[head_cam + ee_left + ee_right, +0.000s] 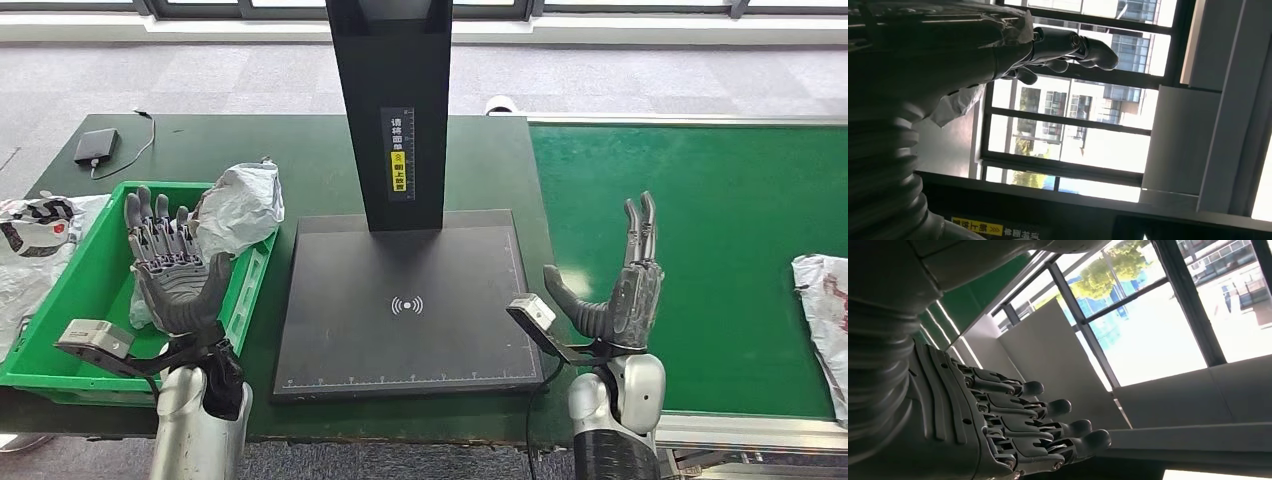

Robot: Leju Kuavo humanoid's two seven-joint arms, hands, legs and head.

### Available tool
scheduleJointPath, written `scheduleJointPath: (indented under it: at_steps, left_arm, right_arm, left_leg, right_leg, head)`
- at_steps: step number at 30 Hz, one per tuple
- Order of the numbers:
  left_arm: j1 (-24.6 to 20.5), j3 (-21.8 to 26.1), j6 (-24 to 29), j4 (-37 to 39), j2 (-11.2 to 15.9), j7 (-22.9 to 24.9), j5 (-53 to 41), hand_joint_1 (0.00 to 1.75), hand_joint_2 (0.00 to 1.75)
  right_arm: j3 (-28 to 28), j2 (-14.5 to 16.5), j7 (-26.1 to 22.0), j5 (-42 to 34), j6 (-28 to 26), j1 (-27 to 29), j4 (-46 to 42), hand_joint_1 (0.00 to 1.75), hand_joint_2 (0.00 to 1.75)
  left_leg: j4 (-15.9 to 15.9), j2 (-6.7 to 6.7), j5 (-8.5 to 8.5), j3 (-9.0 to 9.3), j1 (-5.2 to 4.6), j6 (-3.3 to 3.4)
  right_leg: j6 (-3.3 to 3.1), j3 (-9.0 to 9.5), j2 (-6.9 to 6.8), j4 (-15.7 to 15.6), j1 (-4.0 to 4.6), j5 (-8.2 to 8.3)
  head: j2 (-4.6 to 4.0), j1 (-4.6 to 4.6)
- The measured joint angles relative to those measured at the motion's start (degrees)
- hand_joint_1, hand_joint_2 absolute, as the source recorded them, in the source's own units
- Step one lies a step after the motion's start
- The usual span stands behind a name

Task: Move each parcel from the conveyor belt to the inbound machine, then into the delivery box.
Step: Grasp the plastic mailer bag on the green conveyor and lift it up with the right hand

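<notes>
White crumpled parcel lies in our green delivery box; our left hand and right hand hover spread, holding nothing.

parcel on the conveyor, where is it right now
In the head view the parcel lies at the far right edge of the green conveyor belt, well to the right of the open right hand.

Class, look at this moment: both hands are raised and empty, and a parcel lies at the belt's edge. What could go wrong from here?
1. The parcel lies far out past the right hand, partly out of frame; a reach may fall short.
2. A crumpled parcel overhangs the green box rim near the left hand; it could be knocked out.
</notes>
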Motion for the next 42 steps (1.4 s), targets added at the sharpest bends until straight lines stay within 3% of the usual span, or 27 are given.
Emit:
scheduleJointPath:
  at_steps: [17,18,20,22,23,35,42]
  left_arm:
    - [0.4,-1.5,-0.2,-1.6,0.1,0.0,0.2,0.00,1.75]
    - [0.6,-1.8,-0.2,-1.9,0.1,0.0,0.2,0.00,1.75]
    - [1.9,-4.2,0.5,-3.3,0.2,0.0,-0.7,0.00,1.75]
    - [3.0,-6.3,1.3,-4.5,0.4,0.0,-2.0,0.00,1.75]
    - [3.0,-6.4,1.4,-4.6,0.4,0.0,-2.5,0.00,1.75]
    - [2.9,-6.4,1.2,-4.1,0.4,0.0,-2.6,0.00,1.75]
    - [2.8,-6.4,1.0,-2.8,0.5,0.0,-2.6,0.00,1.75]
  right_arm:
    - [-2.4,0.1,-0.2,-0.2,0.2,-0.5,1.4,0.00,1.75]
    - [-2.6,0.1,-1.1,-3.4,2.1,-0.5,1.7,0.00,1.75]
    - [3.4,0.0,-3.9,-33.9,15.9,-0.5,1.7,0.00,1.75]
    - [14.7,-0.1,-5.7,-63.4,30.7,-0.9,1.2,0.00,1.75]
    - [18.5,-0.1,-5.8,-66.7,33.5,-1.2,1.1,0.00,1.75]
    - [24.4,0.2,-5.8,-66.7,36.9,-2.8,3.5,0.00,1.75]
    - [27.3,0.4,-5.8,-64.7,32.4,-3.5,6.4,0.00,1.75]
  left_leg:
    - [0.0,0.00,0.00,0.01,0.04,0.00]
    - [0.0,0.02,0.00,0.01,0.05,-0.01]
    - [0.0,0.06,0.00,0.02,0.06,-0.01]
    - [0.0,0.04,0.02,0.02,0.09,-0.02]
    - [0.0,0.03,0.02,0.03,0.10,-0.03]
    - [0.0,0.04,0.03,0.03,0.11,-0.04]
    - [0.0,0.04,0.03,0.03,0.12,-0.04]
  right_leg:
    - [-0.01,0.00,0.00,0.0,0.04,-0.01]
    - [-0.01,0.00,0.01,0.0,0.05,-0.01]
    - [-0.02,-0.03,0.04,0.0,0.06,-0.02]
    - [-0.05,-0.03,0.02,0.0,0.09,-0.03]
    - [-0.05,-0.01,0.01,0.0,0.10,-0.04]
    - [-0.06,0.00,0.01,0.0,0.11,-0.04]
    - [-0.07,-0.01,0.01,0.0,0.12,-0.04]
  head:
    - [-0.02,0.01]
    - [-0.01,0.01]
    - [-0.01,0.01]
    - [-0.01,0.01]
    - [-0.01,0.01]
    - [-0.01,0.01]
    - [0.00,0.01]
